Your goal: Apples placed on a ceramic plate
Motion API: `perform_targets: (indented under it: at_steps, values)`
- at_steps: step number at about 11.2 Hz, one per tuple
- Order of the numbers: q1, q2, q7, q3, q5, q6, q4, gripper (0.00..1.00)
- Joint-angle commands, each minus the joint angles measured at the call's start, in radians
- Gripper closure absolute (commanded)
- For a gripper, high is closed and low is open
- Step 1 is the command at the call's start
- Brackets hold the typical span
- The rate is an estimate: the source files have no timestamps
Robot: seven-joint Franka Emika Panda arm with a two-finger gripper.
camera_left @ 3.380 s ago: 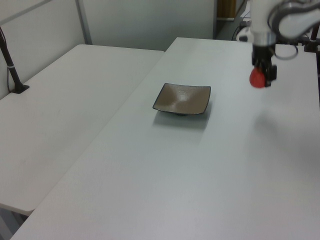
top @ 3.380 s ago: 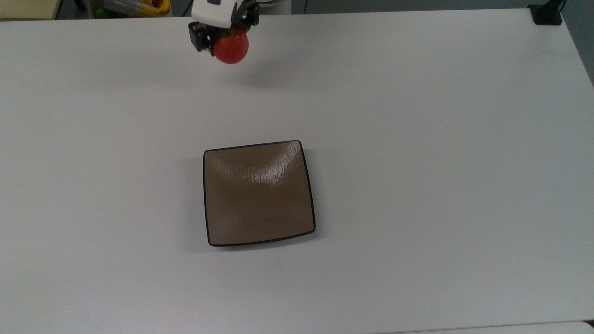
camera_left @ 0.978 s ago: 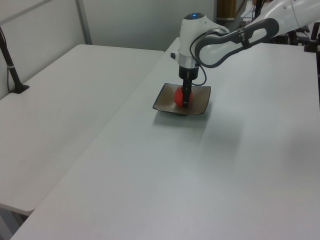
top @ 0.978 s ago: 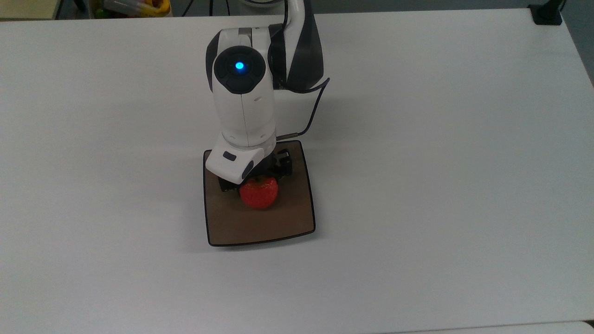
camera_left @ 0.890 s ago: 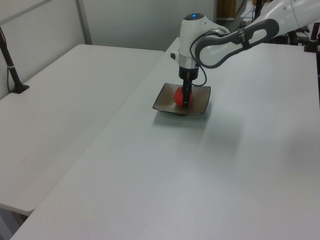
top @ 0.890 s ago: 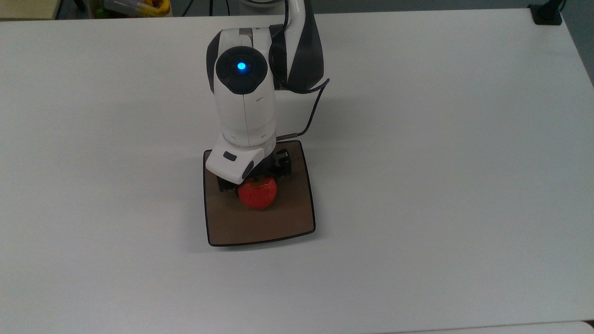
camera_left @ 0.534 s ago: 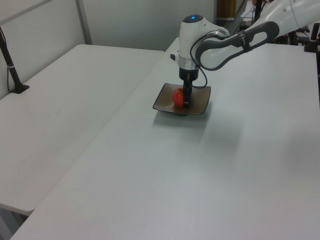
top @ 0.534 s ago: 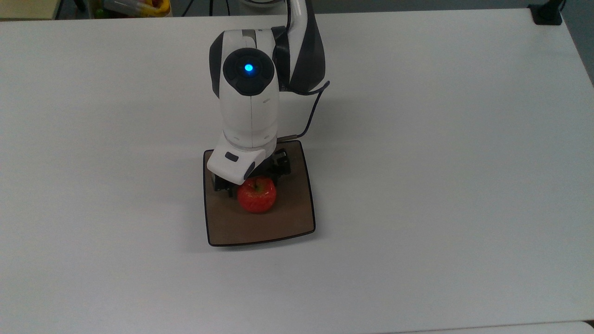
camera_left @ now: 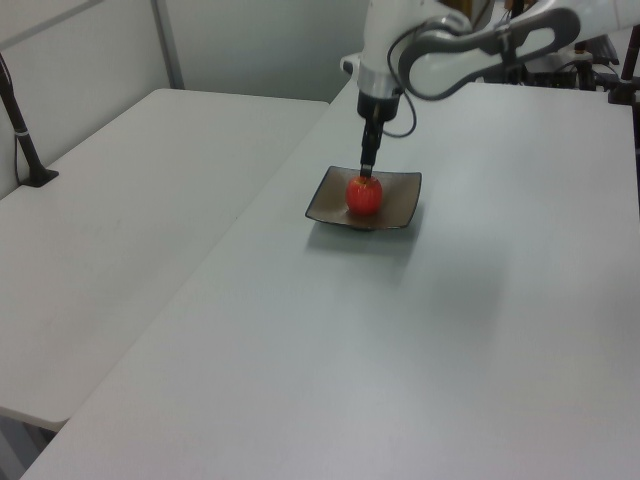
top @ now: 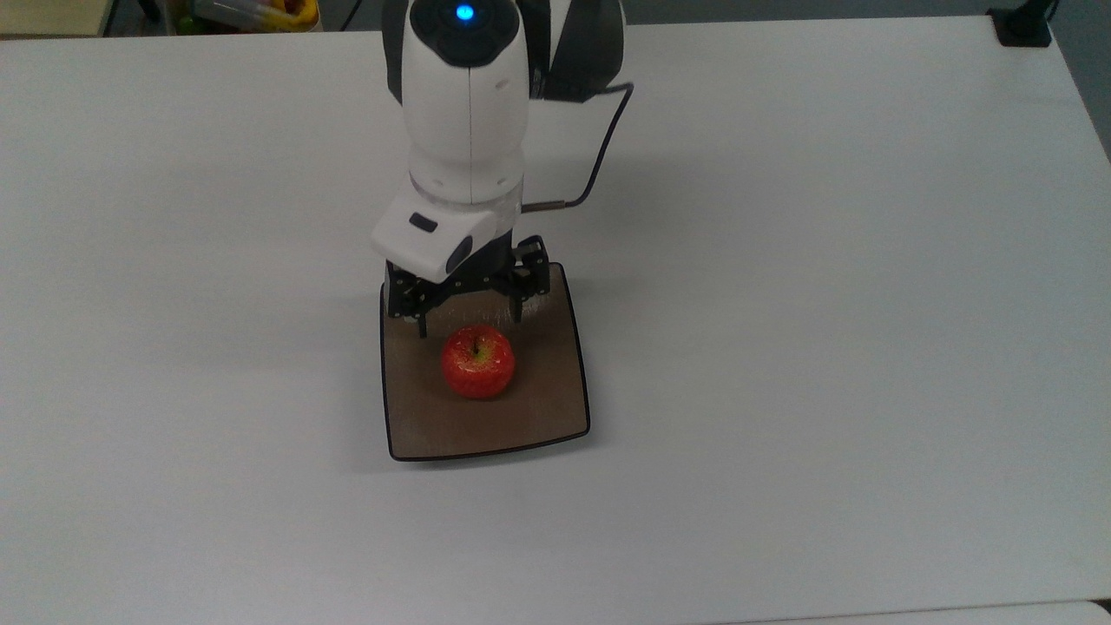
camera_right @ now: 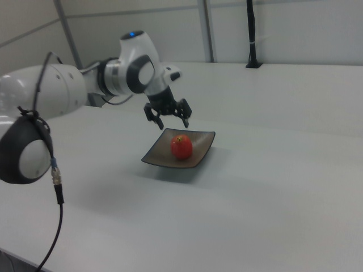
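A small red apple with a yellowish patch at its stem sits upright near the middle of the square brown ceramic plate. My gripper hangs open a short way above the apple, over the plate's far half in the top view. Its two dark fingers are spread wider than the fruit and touch nothing. The white arm reaches in from the top view's upper edge.
The plate lies on a wide white table. A black clamp base stands at the top view's upper right corner, and coloured items lie beyond the upper left edge. A second table adjoins on the left view's left.
The gripper carried the apple from the far table edge to the plate, let it go there, opened, and has now risen and drawn back clear of the apple.
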Motion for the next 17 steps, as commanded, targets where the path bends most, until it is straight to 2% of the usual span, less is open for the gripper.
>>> perform_targets:
  at_steps: [1, 2, 6, 7, 9, 14, 17]
  values:
    - [0.034, -0.204, 0.031, -0.02, 0.012, -0.155, -0.059, 0.0]
    - [0.03, -0.286, 0.033, -0.023, 0.032, -0.185, -0.099, 0.0]
    - [0.014, -0.515, 0.065, -0.069, 0.173, -0.474, -0.123, 0.0]
    - [0.014, -0.554, 0.099, -0.07, 0.178, -0.509, -0.153, 0.0]
    - [0.022, -0.637, 0.171, -0.067, 0.181, -0.517, -0.274, 0.0]
    - [0.021, -0.638, 0.17, -0.067, 0.203, -0.474, -0.343, 0.0]
    - [0.011, -0.628, 0.052, -0.067, 0.222, -0.366, -0.357, 0.0]
